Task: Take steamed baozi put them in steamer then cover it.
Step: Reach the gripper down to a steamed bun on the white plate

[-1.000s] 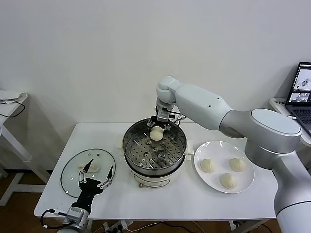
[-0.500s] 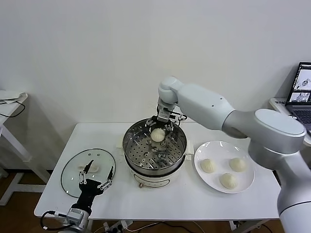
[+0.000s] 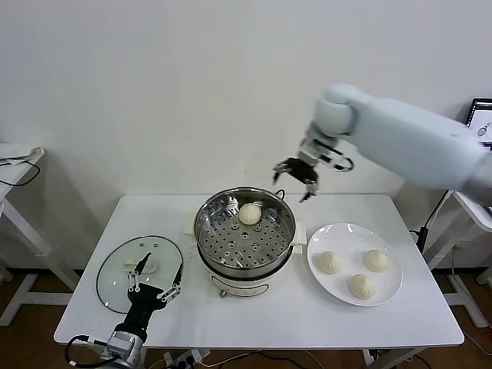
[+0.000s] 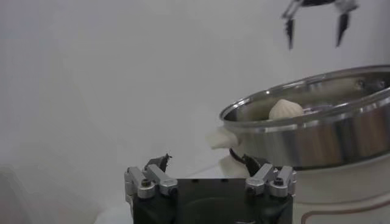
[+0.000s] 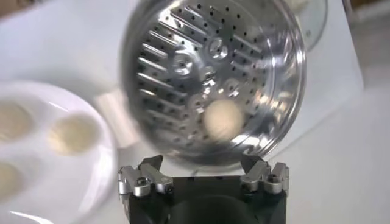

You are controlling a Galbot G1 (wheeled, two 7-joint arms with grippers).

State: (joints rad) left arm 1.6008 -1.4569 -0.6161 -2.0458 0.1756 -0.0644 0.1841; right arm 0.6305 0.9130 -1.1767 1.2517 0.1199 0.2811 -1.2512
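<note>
The steel steamer (image 3: pixel 223 242) stands mid-table with one baozi (image 3: pixel 248 214) resting on its perforated tray near the back rim. Three more baozi (image 3: pixel 329 262) lie on the white plate (image 3: pixel 350 238) to its right. My right gripper (image 3: pixel 296 184) hangs open and empty in the air, above and right of the steamer's back rim; its wrist view looks down on the steamer (image 5: pixel 183 55) and the baozi (image 5: pixel 222 119). My left gripper (image 3: pixel 157 269) rests open and empty low at the front left, over the glass lid (image 3: pixel 115 280). Its wrist view shows the steamer wall (image 4: pixel 317 134).
The glass lid lies flat on the table left of the steamer. A laptop (image 3: pixel 483 123) sits on a stand at the far right, and a small side table (image 3: pixel 15 165) is at the far left. A white wall runs behind the table.
My right gripper opened, left the baozi on the steamer tray, then rose up and to the right. The left arm stayed where it was.
</note>
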